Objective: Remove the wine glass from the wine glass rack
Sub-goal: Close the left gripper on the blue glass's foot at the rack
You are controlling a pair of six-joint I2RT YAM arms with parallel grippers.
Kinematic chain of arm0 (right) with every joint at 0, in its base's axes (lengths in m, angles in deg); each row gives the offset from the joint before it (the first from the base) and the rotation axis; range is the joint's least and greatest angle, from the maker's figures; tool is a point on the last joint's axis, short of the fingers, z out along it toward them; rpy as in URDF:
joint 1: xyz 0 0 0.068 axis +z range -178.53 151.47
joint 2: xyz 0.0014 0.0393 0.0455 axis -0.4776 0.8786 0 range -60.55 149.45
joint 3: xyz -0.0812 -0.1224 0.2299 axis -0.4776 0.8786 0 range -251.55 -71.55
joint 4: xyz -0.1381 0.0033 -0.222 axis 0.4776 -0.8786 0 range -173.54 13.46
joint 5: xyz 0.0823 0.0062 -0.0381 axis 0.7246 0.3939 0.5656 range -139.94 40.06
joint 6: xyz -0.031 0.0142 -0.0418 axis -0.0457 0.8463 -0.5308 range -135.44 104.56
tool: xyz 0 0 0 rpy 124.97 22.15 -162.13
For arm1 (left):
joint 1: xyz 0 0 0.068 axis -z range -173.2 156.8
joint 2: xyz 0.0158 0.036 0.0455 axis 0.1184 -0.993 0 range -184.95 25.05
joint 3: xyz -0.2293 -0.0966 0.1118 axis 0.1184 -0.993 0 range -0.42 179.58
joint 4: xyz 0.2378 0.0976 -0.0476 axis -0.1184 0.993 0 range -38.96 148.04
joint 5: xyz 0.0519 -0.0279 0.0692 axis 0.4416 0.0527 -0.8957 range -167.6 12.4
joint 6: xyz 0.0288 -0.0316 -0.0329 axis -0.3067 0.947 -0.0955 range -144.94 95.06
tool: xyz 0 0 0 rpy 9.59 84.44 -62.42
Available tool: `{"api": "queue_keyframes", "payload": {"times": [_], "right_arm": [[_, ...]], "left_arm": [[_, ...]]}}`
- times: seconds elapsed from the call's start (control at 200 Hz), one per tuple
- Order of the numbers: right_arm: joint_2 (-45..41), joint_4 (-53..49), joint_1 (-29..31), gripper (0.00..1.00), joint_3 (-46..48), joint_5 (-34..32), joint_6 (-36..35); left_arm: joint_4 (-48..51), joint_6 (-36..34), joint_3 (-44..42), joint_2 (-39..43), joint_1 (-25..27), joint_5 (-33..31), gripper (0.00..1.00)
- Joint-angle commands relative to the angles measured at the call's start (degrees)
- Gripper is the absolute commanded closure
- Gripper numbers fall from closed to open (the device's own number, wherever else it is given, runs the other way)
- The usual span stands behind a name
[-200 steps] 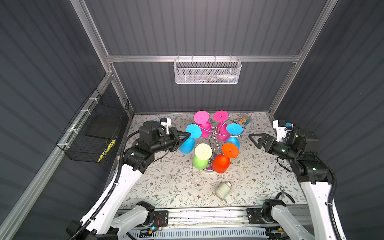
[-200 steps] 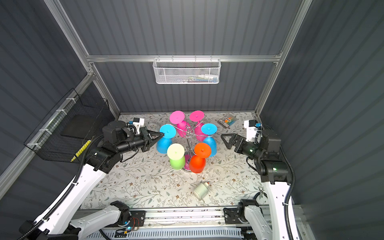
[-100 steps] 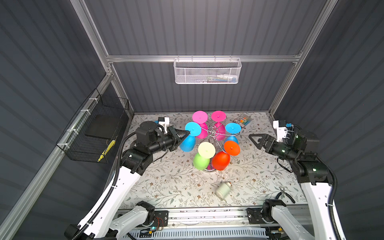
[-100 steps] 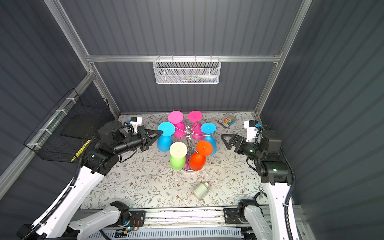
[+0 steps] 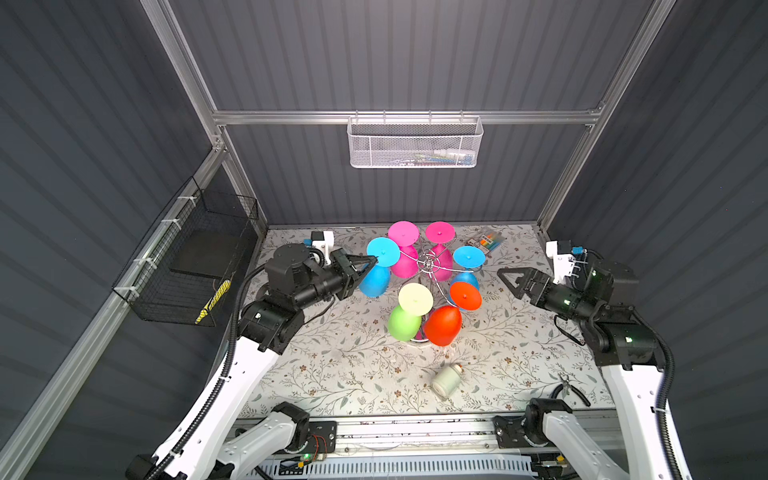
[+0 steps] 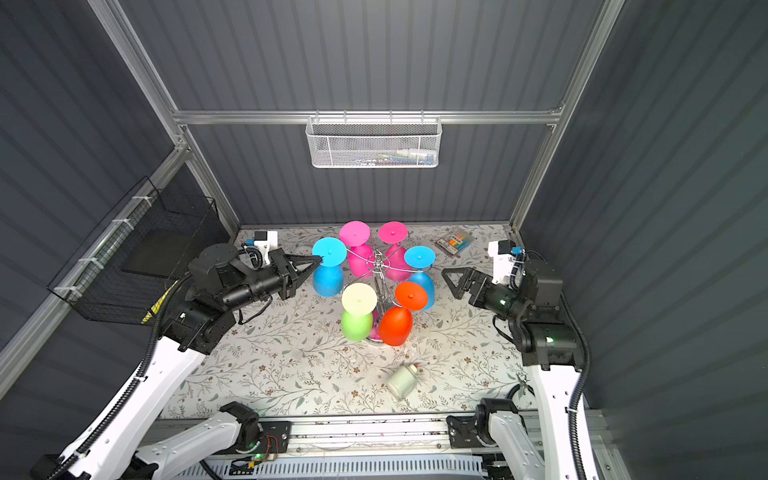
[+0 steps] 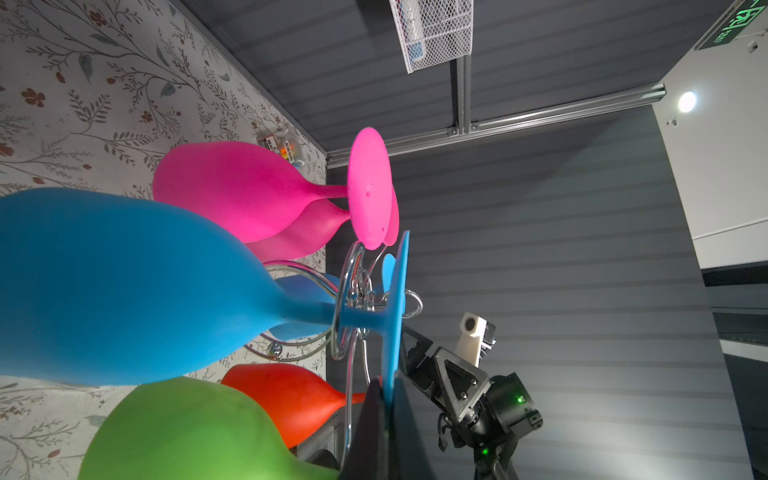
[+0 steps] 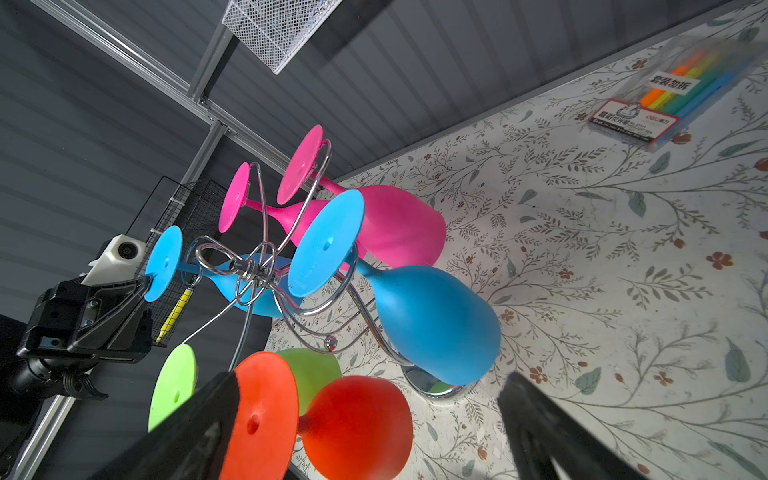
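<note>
The chrome wine glass rack stands mid-table with coloured glasses hanging bowl-down from its arms. My left gripper is shut on the rim of the foot of the blue wine glass on the rack's left side. That glass's stem still sits in a wire arm. My right gripper hangs open to the right of the rack, apart from the red glass, with nothing between its fingers.
Two pink glasses, a second blue glass and a green glass also hang on the rack. A small bottle lies in front. A marker pack and pliers lie on the right. A black wire basket hangs on the left wall.
My left gripper has drawn slightly up and back to the left with the blue glass's foot. The rack's other glasses have shifted a little. The right arm has stayed put.
</note>
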Motion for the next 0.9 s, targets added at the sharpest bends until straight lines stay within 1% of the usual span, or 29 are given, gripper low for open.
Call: {"api": "queue_keyframes", "payload": {"times": [0.0,0.33,0.53,0.66,0.895], "right_arm": [[-0.49,-0.66,0.09,0.01,-0.24,0.31,0.59],[-1.02,-1.46,0.11,0.01,-0.34,0.15,0.25],[-1.10,-1.49,0.06,0.01,-0.35,0.18,0.22],[-0.93,-1.32,0.06,0.01,-0.07,0.24,0.19],[-0.75,-1.00,0.08,0.01,0.07,0.39,0.28]], "left_arm": [[-2.38,-0.29,1.22,-0.33,0.20,0.09,1.00],[-2.31,-0.64,3.19,-2.50,0.20,1.06,1.00],[1.40,-2.76,5.91,-4.10,0.20,0.78,1.00],[1.62,-3.04,6.50,-4.46,0.20,0.94,1.00],[3.75,-2.77,7.53,-5.88,0.20,4.70,1.00]]}}
